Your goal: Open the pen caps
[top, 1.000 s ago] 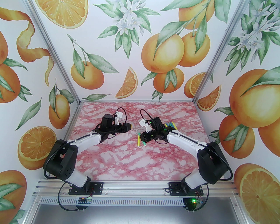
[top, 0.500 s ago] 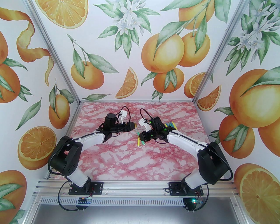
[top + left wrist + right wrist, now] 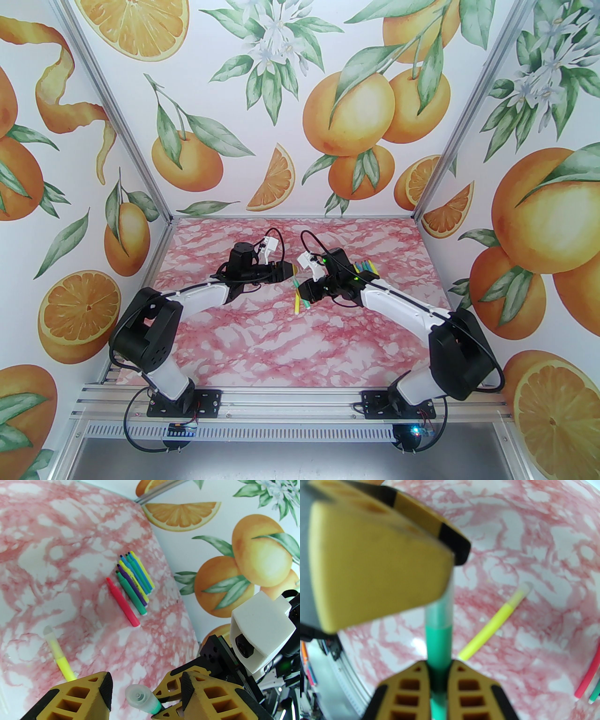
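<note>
The pink-and-white marbled table [image 3: 281,356] is carrying a few pens. Near its middle a yellow pen [image 3: 63,665] is lying flat and alone, wearing its pale cap [image 3: 49,636]. Toward the far right a bunch of pens [image 3: 134,580] in green, purple, blue and yellow is lying side by side, touching, with coloured tips bare. A pink pen [image 3: 123,603] is lying just beside that bunch.

Both arms [image 3: 187,297] are the same build: glossy white shells on the long links, chunky black joint housings [image 3: 145,328], and black bolted base plates [image 3: 208,402]. The fingers [image 3: 75,698] are mustard-yellow with cut-out cells and black pads [image 3: 106,691]. There's a white camera box [image 3: 257,623], thin black cable loops [image 3: 500,372] and little green LEDs [image 3: 357,278].
</note>
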